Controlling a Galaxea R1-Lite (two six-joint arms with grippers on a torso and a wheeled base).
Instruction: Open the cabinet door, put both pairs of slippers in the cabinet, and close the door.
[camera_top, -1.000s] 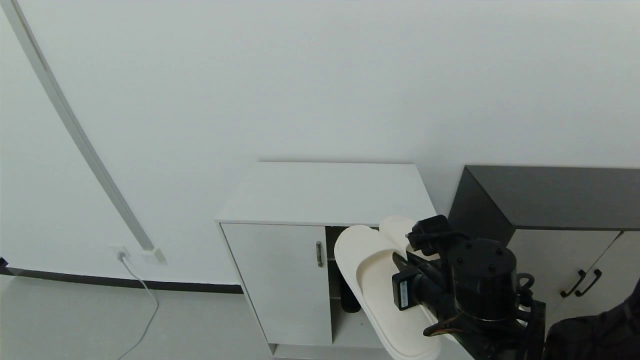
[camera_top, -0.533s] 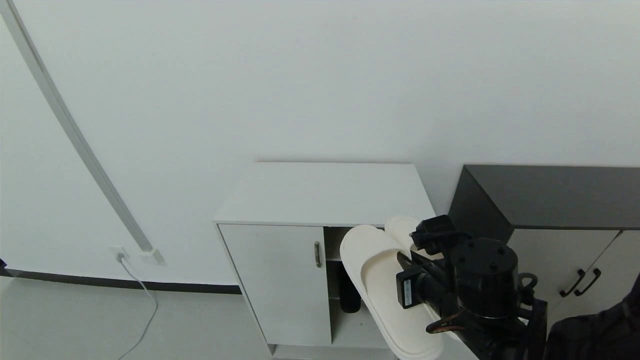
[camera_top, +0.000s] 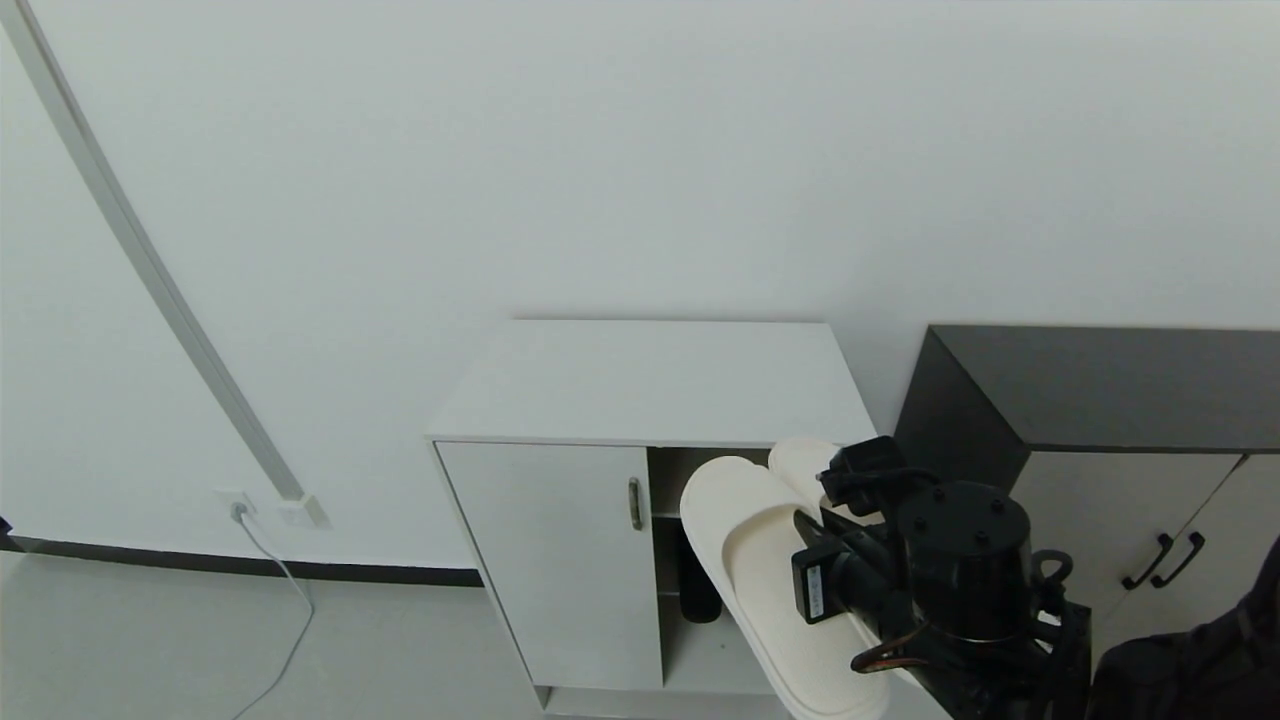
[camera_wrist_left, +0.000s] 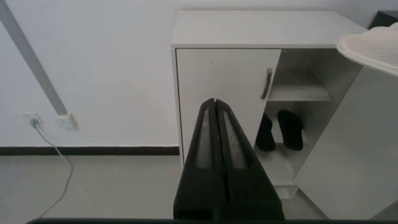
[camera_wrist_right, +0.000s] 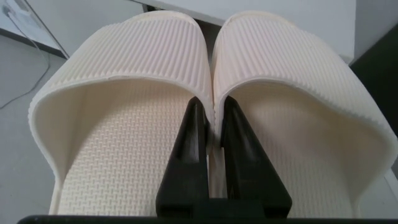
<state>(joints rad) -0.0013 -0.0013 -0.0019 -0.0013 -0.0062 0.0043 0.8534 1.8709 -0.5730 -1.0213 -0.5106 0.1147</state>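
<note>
A white cabinet (camera_top: 640, 385) stands against the wall, its left door (camera_top: 560, 560) closed. Its right door (camera_wrist_left: 348, 149) is swung open, showing the shelves. A pair of black slippers (camera_wrist_left: 278, 129) stands upright on the lower shelf (camera_top: 700, 590). My right gripper (camera_wrist_right: 211, 121) is shut on the inner edges of a pair of white slippers (camera_wrist_right: 143, 93), held side by side. That white pair (camera_top: 760, 560) hangs in front of the open compartment, toes toward the cabinet. My left gripper (camera_wrist_left: 214, 140) is shut on nothing, held low and facing the closed door.
A dark-topped cabinet (camera_top: 1100, 385) with black handles (camera_top: 1160, 560) stands right beside the white one. A wall socket with a cable (camera_top: 240, 508) and a slanted grey strip (camera_top: 150, 260) are at the left. Bare floor (camera_top: 200, 650) lies before the cabinet.
My right gripper and the white slippers have stayed about where they were before the opening. The head view itself has moved a touch.
</note>
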